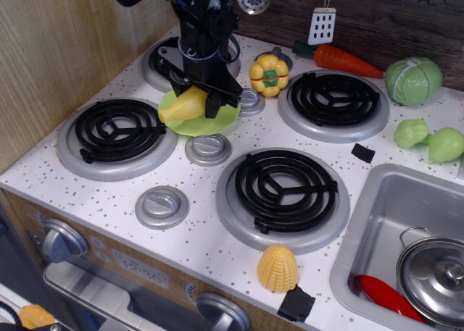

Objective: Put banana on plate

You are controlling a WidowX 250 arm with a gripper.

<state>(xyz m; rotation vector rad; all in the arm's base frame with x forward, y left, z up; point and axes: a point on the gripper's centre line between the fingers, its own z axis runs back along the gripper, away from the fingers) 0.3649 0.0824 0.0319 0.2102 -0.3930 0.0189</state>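
Observation:
The yellow banana [182,106] is held in my black gripper [197,95], which is shut on it right over the lime-green plate [214,122]. The banana's stem end points left, past the plate's left rim. I cannot tell whether the banana touches the plate. The plate lies between the two left burners, and my gripper and the banana hide most of it. The arm comes down from the top of the view.
Black coil burners sit at the front left [116,130], back left [168,59], front middle [283,186] and back right [333,99]. A yellow pepper [269,74], carrot [346,60], green vegetables [413,80], ridged corn [278,267] and a sink [406,237] with a pot lid also show.

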